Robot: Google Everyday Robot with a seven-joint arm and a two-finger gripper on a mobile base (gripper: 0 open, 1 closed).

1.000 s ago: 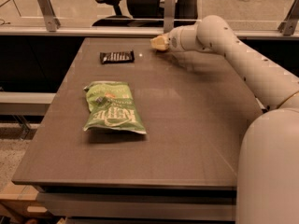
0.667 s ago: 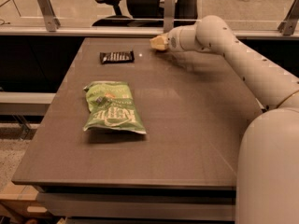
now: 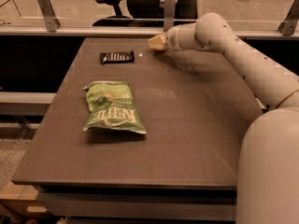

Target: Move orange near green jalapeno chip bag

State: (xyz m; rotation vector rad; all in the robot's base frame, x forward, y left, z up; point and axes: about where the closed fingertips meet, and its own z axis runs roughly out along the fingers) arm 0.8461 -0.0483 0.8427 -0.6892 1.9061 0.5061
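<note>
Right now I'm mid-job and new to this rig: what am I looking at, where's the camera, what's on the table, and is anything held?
There is only one picture, taken from the near end of a dark table looking along it. Where the camera is mounted is not known. The big pale shape at the right is the robot's body. Its single arm reaches across to the far edge, and its gripper sits there with a pale yellowish lump at its tip. A green chip bag lies flat on the left half of the table. A small black wrapper lies farther back. I cannot make out the orange as a separate thing, so I cannot say whether the gripper holds it.
</note>
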